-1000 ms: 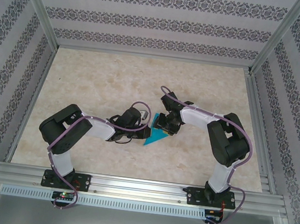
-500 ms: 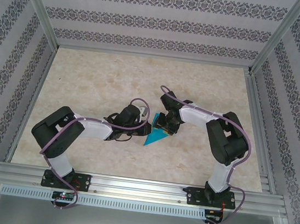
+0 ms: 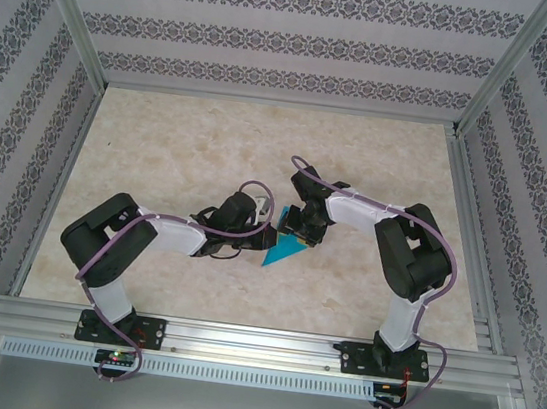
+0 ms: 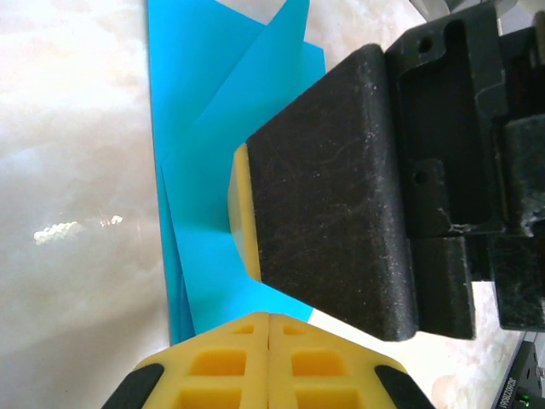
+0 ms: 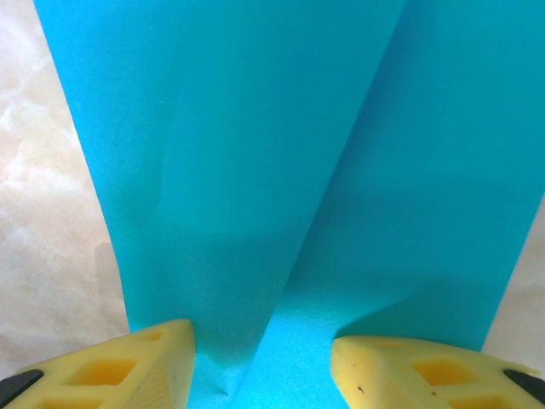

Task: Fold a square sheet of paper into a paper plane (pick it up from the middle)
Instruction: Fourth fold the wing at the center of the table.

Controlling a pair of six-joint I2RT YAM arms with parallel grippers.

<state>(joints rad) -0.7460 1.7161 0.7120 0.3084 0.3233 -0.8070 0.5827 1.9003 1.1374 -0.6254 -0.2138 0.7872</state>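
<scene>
Count: one paper sheet (image 3: 280, 253), two arms, two grippers.

Paper sheet: teal, already folded into a narrow wedge. It lies flat on the table (image 3: 181, 142), about mid-width and somewhat closer to the near edge than the far edge. The pointed end aims toward the near-left corner. The left wrist view shows overlapping flaps of the paper sheet (image 4: 204, 128) with slanted edges over the marbled table (image 4: 68, 170). The right wrist view shows the paper sheet (image 5: 255, 128) with one flap edge running diagonally from the top down between the fingertips, and the table (image 5: 43, 213) at the left.

Left gripper (image 3: 266, 230): at the wedge's left edge. In its own camera, the left gripper (image 4: 268, 341) has its yellow fingertips pressed together with no gap. I cannot tell whether paper is caught between them.

Right gripper (image 3: 300, 230): over the wide far end of the wedge. In its own camera, the right gripper (image 5: 260, 366) has its yellow tips spread apart and gripping nothing, and both tips sit over the paper. In the left wrist view, one black finger (image 4: 324, 213) with a yellow pad comes down onto the sheet.

Change against one second ago: the left arm's elbow sits lower and further left. The sheet lies in the same spot. Against half a second ago, almost nothing differs.
</scene>
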